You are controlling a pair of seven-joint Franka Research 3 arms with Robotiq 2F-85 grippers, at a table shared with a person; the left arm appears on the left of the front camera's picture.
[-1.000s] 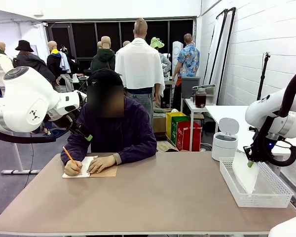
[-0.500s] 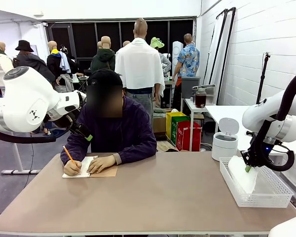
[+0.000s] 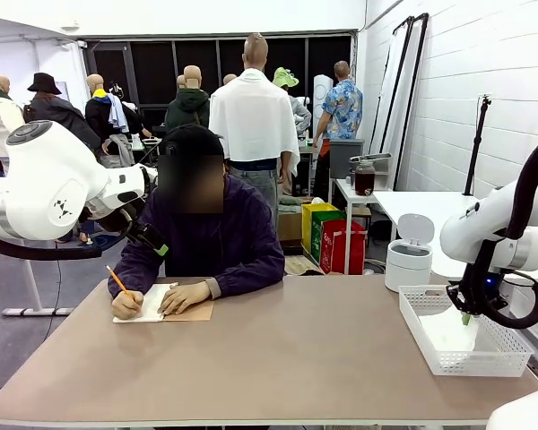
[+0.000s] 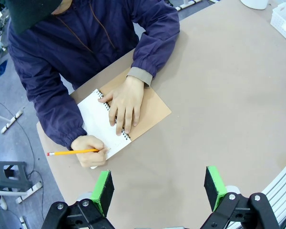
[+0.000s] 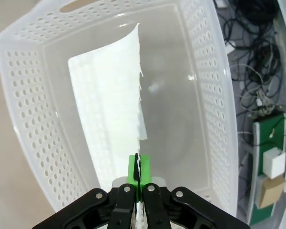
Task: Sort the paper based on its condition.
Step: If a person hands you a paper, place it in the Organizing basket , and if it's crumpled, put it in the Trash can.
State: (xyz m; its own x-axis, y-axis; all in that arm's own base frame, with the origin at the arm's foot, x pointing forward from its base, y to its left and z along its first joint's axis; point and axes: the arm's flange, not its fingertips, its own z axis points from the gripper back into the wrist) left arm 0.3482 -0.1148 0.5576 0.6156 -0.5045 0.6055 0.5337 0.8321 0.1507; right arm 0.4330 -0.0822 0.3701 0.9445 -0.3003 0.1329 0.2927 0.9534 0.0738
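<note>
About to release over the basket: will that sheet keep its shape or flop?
Likely floppy: the sheet curls along its ragged edge while pinched by the right claw. Probably very light, so it may settle crookedly against the basket wall.

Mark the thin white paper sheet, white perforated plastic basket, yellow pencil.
thin white paper sheet (image 5: 109, 95), right wrist view, middle of the sheet.
white perforated plastic basket (image 5: 31, 119), right wrist view, holed side wall.
yellow pencil (image 4: 74, 152), left wrist view, mid-shaft.
</note>
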